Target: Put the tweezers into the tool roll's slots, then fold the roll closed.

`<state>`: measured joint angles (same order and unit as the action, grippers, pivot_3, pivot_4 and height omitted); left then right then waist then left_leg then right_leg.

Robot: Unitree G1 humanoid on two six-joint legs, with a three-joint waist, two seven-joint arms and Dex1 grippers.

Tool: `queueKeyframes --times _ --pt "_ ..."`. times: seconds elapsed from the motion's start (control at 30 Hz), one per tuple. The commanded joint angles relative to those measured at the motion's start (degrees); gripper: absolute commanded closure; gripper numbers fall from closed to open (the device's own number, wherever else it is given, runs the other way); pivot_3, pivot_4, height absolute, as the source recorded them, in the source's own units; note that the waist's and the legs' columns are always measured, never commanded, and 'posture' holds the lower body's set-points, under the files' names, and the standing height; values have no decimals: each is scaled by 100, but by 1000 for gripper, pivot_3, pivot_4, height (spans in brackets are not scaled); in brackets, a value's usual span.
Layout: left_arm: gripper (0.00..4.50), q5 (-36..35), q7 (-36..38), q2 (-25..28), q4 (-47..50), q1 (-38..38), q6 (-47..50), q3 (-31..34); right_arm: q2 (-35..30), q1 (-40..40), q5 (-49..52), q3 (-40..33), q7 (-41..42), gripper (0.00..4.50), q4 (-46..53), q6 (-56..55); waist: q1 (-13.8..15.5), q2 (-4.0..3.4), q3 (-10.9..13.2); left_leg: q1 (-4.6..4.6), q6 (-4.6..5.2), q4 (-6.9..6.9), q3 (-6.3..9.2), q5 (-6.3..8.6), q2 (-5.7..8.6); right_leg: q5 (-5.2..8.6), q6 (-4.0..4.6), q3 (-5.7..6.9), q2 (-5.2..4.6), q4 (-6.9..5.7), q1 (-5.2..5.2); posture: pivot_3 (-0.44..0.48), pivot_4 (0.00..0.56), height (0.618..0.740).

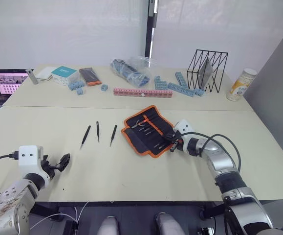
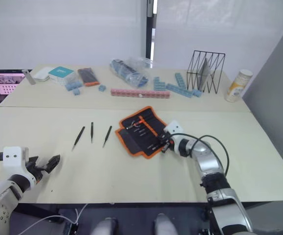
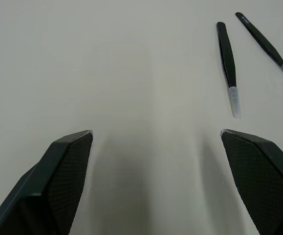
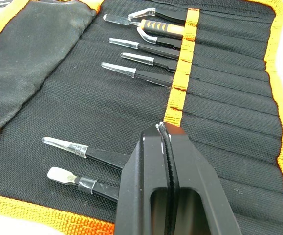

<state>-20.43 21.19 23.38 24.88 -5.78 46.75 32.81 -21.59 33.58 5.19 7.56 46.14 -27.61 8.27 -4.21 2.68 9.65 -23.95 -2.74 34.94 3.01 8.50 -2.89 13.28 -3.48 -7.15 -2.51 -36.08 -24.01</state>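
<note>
Several tools are already being held in the tool roll (image 1: 147,129) at centre frame; three tweezers (image 1: 97,131) are lying loose at centre-left. The right gripper (image 4: 164,131) is pressed together empty over the slots (image 4: 224,105); the left gripper (image 3: 156,142) is spread apart.

Bare table (image 1: 48,122) around three tweezers (image 1: 97,132) — blocks (image 1: 142,92) well behind.

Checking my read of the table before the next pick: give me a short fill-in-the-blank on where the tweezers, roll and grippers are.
1. The number of tweezers lying loose on the table is ____.
2. The roll lies ____, slots showing.
3. The right gripper is over the roll with its fingers ____.
4. The left gripper is near the loose tweezers with its fingers ____.

Missing words: three; open; shut; open
</note>
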Motion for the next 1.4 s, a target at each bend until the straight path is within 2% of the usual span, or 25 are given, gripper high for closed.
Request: queueKeyframes --times 0.03,0.33,0.57,0.73,0.77,1.17,1.3,1.4 --pt "44 -38 -46 100 268 -86 -66 -123 -25 -188 -134 166 107 4500 -146 320 -1 0 0 0 0 0 0 0 0 0 0 0 0 0 0 0 150 740" --pt "44 4 -262 70 12 635 -211 -678 -54 -297 -87 98 62 4500 106 515 19 5 -4 1 -23 3 -1 14 0 2 3 0 0 5 3 0 150 740" --pt "44 410 -620 -83 -1199 1706 -471 -1474 -68 -368 -63 46 3 4500 309 665 24 6 -5 1 6 0 1 -4 3 1 1 0 0 4 7 0 150 740" --pt "44 599 -747 -220 -1879 2007 -622 -1810 -75 -479 -56 20 -55 4500 510 785 28 4 -7 0 10 -7 1 -6 4 -3 -7 -1 0 3 7 0 150 740" --pt "616 644 -741 -217 -1962 2010 -660 -1886 -74 -499 -56 13 -70 4500 538 799 32 0 -9 2 10 -10 4 -6 5 -8 -15 0 1 1 7 0 150 740" --pt "4485 745 -682 -135 -1846 1778 -1284 -1752 -109 -665 -70 -91 -212 4500 803 928 69 -16 -18 7 9 -10 3 -5 7 -1 -4 -1 -1 5 14 0 150 740" --pt "4485 487 -610 -132 -1361 2124 -1433 -1628 -134 -669 -75 -124 -303 4500 841 907 73 -15 -18 5 9 -8 4 -5 7 -1 -4 -1 -1 5 11 0 150 740" --pt "4485 344 -291 37 -1154 2515 -1324 -1866 -150 -693 -55 -173 -378 4500 856 898 107 -14 -17 -11 8 -2 7 -6 7 -1 -4 1 0 5 4 0 150 740"
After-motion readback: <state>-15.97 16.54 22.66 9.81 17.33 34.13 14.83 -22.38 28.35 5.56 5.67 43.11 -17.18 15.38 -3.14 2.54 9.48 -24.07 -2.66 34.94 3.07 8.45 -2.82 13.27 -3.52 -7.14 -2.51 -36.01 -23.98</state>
